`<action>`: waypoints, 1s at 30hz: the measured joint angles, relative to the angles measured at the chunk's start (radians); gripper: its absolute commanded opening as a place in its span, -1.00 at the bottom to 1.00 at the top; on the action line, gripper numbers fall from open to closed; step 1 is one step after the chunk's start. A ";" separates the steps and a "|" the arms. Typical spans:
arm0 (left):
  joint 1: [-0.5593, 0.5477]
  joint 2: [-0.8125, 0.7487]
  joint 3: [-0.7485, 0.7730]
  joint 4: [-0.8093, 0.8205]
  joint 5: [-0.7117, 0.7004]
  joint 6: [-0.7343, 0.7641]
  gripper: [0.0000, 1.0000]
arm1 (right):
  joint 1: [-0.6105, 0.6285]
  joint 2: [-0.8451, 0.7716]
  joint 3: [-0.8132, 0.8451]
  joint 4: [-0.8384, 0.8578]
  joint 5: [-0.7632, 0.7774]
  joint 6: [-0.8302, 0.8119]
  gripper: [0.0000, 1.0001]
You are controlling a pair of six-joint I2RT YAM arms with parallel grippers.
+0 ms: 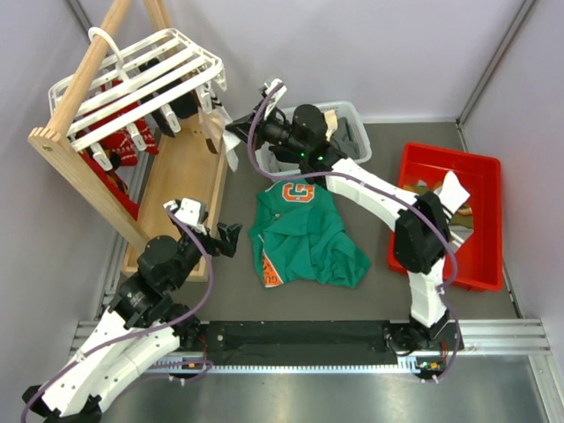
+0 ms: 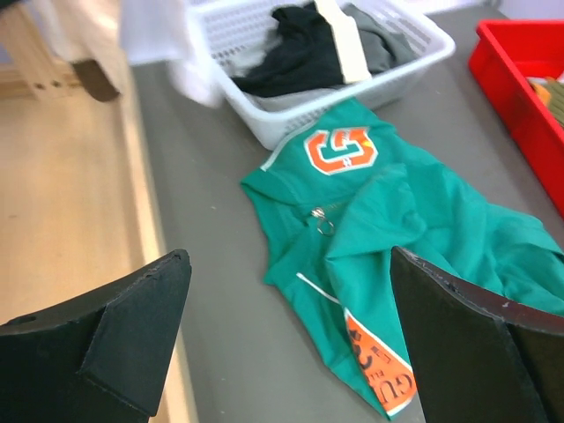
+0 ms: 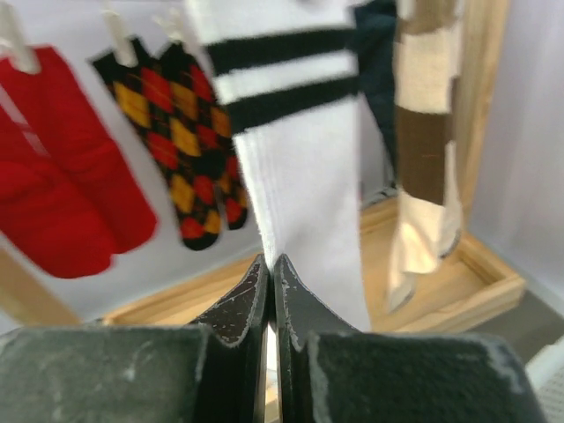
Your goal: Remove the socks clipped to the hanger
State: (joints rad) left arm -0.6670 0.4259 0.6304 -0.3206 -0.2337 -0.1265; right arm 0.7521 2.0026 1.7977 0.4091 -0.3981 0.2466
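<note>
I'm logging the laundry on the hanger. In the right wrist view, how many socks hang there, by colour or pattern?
Plain red socks: 2
Black, red and yellow argyle socks: 2
White sock with black bands: 1
Brown-and-cream striped sock: 1
Total: 6, not counting a dark piece half hidden behind.

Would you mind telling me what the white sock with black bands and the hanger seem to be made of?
The white sock looks like soft knitted fabric: its surface is matte and fuzzy, and it hangs limp. The hanger looks like smooth moulded white plastic, going by its even, faintly glossy slats.
</note>
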 measured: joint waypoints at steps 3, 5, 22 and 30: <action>0.000 0.007 0.025 0.000 -0.041 0.019 0.98 | 0.015 -0.061 -0.021 -0.022 -0.026 0.038 -1.00; 0.000 0.021 0.052 0.011 -0.069 0.045 0.98 | 0.023 -0.093 -0.023 -0.026 -0.058 0.070 -1.00; 0.000 0.221 0.129 0.167 -0.208 0.097 0.73 | 0.079 -0.136 -0.023 0.019 -0.229 0.328 -1.00; 0.000 0.326 0.159 0.182 -0.208 0.094 -0.91 | 0.095 -0.136 -0.023 0.043 -0.256 0.397 -0.98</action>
State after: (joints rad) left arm -0.6670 0.7521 0.7891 -0.1390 -0.4412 -0.0326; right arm 0.8467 1.8668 1.7752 0.4526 -0.6537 0.6437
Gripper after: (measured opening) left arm 0.347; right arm 0.009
